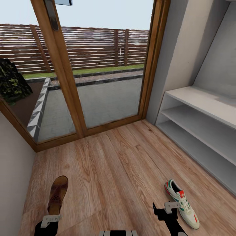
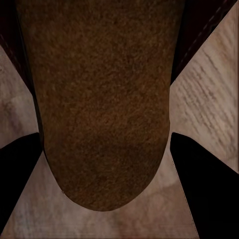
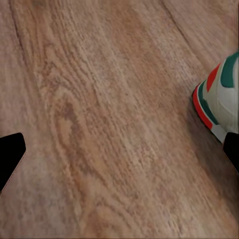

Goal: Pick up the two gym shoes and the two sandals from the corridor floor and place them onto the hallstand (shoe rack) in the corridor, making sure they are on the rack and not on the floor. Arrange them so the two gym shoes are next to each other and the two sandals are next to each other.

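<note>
A brown sandal [image 2: 102,104] sits right under the left wrist camera, between the two dark fingers [image 2: 209,189] of the left end effector [image 1: 50,219], which stand one on each side of its rounded end. The fingers are spread wider than the sandal; whether they touch it cannot be told. In the head view this sandal [image 1: 58,194] lies on the floor [image 1: 111,170] near the left wall, its far end pointing toward the glass door [image 1: 98,82], its near end under the left end effector.

The gym shoe [image 1: 182,202] lies on the floor at the lower right, heel away from the robot, toe toward the picture's edge. The right end effector [image 1: 165,209] hangs just beside it, on its left, near the middle of the shoe. In the right wrist view the shoe's red and green end [image 3: 219,97] shows close to one finger [image 3: 231,149], outside the gap between the fingers; the other finger [image 3: 10,154] is well apart from it, so this end effector is spread open and holds nothing, with bare planks [image 3: 109,124] between the fingers.

The pale grey rack [image 1: 200,121] stands along the right wall, beyond the gym shoe. Its top and both open tiers are bare where they show.
</note>
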Motion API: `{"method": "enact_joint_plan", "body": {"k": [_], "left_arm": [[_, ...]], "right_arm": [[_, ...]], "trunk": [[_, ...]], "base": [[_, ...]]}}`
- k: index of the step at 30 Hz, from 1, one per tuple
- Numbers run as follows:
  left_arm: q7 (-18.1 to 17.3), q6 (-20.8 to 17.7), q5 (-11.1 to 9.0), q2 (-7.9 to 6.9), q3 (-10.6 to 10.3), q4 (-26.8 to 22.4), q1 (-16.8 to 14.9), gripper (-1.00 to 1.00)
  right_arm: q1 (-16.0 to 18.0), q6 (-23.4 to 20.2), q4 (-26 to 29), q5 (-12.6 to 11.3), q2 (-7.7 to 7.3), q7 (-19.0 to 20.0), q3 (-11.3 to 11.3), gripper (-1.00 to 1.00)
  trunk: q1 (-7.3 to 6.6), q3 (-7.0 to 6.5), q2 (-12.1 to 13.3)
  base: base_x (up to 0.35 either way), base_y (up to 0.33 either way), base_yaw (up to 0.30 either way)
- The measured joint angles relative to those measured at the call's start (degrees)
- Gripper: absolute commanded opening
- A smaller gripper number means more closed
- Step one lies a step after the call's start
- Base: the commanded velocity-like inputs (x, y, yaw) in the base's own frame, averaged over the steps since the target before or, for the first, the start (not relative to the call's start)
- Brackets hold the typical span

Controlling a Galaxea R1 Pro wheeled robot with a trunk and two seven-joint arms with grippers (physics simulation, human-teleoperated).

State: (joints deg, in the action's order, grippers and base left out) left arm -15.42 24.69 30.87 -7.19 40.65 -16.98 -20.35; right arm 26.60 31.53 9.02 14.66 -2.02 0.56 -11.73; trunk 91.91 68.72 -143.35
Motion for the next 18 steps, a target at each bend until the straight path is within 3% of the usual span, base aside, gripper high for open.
{"method": "enact_joint_plan", "body": {"k": [9,18], "left_arm": [[0.0,0.0,0.0,-0.03,0.0,0.2,0.0,-1.00],[0.0,0.0,0.0,0.00,0.0,0.3,0.0,-1.00]], "right_arm": [[0.0,-0.1,-0.2,0.0,-0.01,0.0,0.0,1.00],[0.0,-0.2,-0.2,0.0,-0.01,0.0,0.0,1.00]], "trunk": [[-0.23,-2.80,0.1],[-2.20,-5.22,3.7]], "base": [[0.000,0.000,0.000],[0.000,0.000,0.000]]}}
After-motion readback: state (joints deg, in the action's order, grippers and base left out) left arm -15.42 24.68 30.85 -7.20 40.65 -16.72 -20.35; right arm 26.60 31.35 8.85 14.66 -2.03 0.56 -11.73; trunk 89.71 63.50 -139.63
